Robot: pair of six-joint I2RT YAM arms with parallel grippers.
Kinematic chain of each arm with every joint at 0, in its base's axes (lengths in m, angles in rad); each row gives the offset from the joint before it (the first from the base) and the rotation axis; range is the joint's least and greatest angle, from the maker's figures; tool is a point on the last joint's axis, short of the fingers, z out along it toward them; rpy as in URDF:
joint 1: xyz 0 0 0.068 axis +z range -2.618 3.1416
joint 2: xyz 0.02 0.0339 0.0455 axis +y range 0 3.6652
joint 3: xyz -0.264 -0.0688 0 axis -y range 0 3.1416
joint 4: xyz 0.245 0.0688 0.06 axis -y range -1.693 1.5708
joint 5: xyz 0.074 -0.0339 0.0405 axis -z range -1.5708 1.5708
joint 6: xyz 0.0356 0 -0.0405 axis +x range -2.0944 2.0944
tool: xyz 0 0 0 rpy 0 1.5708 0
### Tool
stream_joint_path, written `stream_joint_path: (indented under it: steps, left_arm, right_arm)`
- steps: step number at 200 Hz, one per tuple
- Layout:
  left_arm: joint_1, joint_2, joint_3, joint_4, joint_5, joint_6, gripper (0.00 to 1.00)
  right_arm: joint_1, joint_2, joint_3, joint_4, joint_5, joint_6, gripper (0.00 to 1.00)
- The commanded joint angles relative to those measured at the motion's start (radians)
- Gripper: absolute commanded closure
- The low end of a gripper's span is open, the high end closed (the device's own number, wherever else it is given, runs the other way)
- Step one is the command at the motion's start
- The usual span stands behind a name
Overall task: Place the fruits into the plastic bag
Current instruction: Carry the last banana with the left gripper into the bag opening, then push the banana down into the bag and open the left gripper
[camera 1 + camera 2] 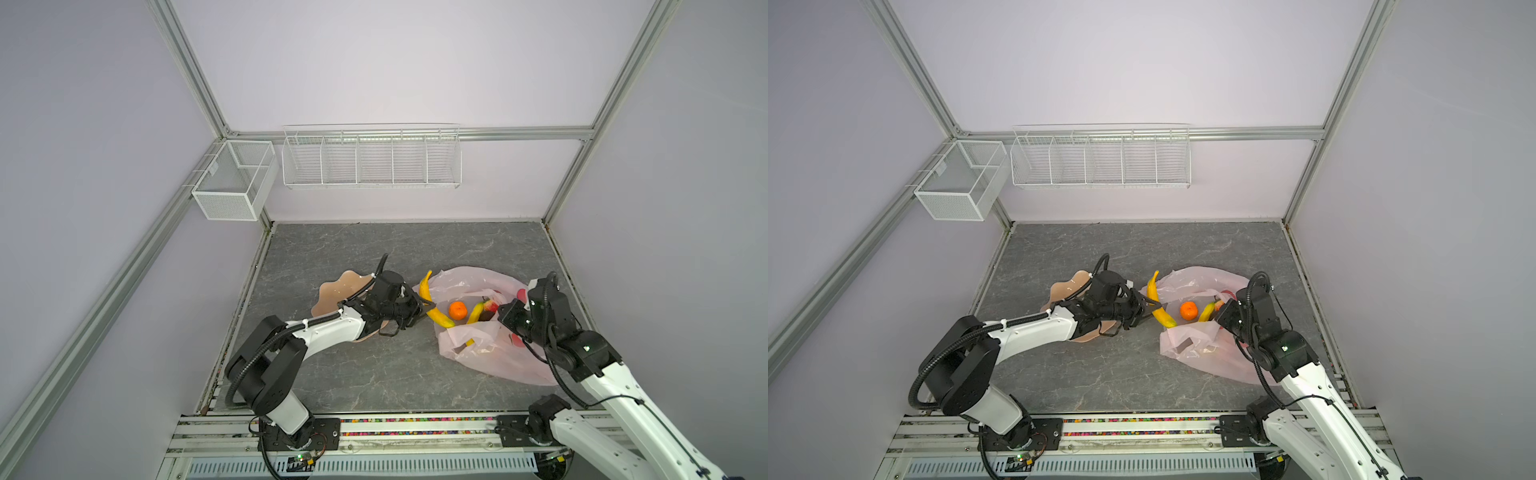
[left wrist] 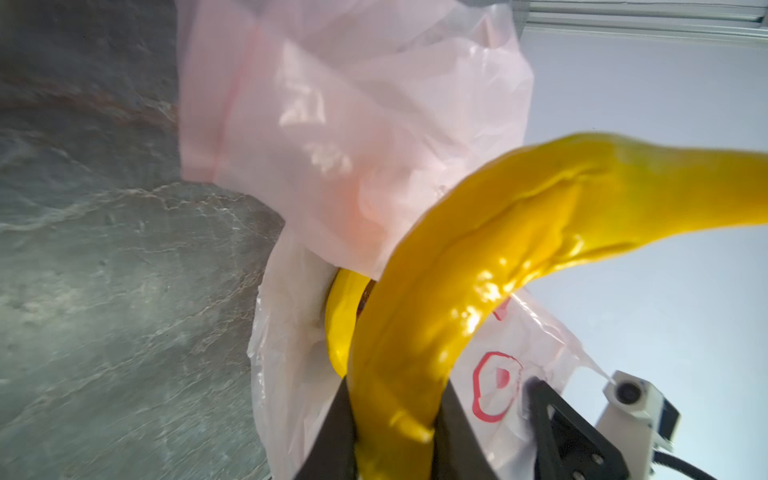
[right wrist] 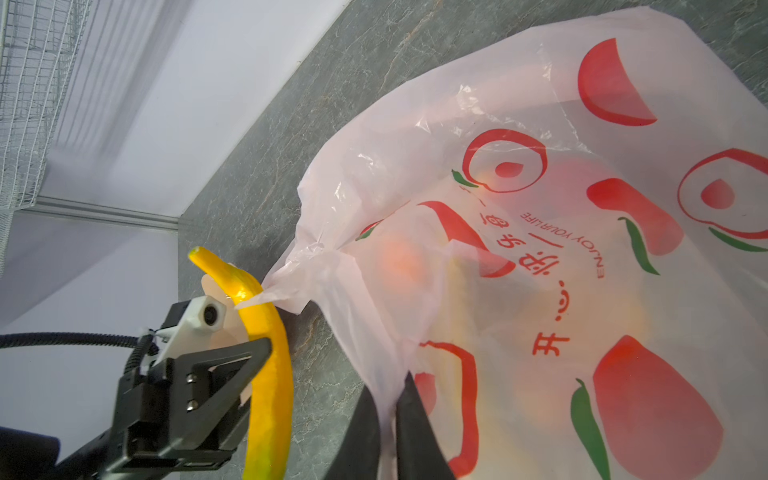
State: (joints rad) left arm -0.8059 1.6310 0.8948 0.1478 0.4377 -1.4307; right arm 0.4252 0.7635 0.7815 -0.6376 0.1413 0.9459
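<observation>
Left gripper (image 1: 424,308), clamped on banana (image 1: 440,318), should clear the plastic bag (image 1: 469,278) rim that right gripper (image 3: 390,399) pinches up before releasing.

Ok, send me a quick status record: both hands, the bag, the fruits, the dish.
left hand: shut on a yellow banana, its lower end at the bag's mouth, not released
right hand: shut on the plastic bag's rim, lifting it
plastic bag: mouth open, seen into from above
fruits in bag: orange fruit, second banana, peach
dish: under the left arm, partly hidden
</observation>
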Motion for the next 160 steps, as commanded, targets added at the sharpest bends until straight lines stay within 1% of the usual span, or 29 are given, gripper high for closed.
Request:
stream_joint_path:
  steps: [1,38,65,123,160]
  left_arm:
    - [-0.051,0.052,0.055,0.076,-0.068,-0.071,0.96]
    - [-0.143,0.169,0.121,0.134,-0.049,-0.129,0.97]
    - [-0.189,0.220,0.125,0.198,-0.041,-0.186,0.98]
    - [-0.228,0.285,0.151,0.258,-0.001,-0.236,0.99]
    - [-0.240,0.347,0.171,0.344,0.031,-0.285,0.99]
  right_arm:
    - [-0.005,-0.019,0.016,-0.025,-0.005,0.007,0.88]
    - [-0.005,-0.027,0.019,-0.031,-0.005,0.005,0.88]
    - [-0.005,-0.029,0.022,-0.038,-0.006,-0.001,0.88]
    - [-0.006,-0.028,0.023,-0.035,-0.005,-0.006,0.88]
    - [-0.006,-0.031,0.023,-0.036,-0.008,-0.003,0.88]
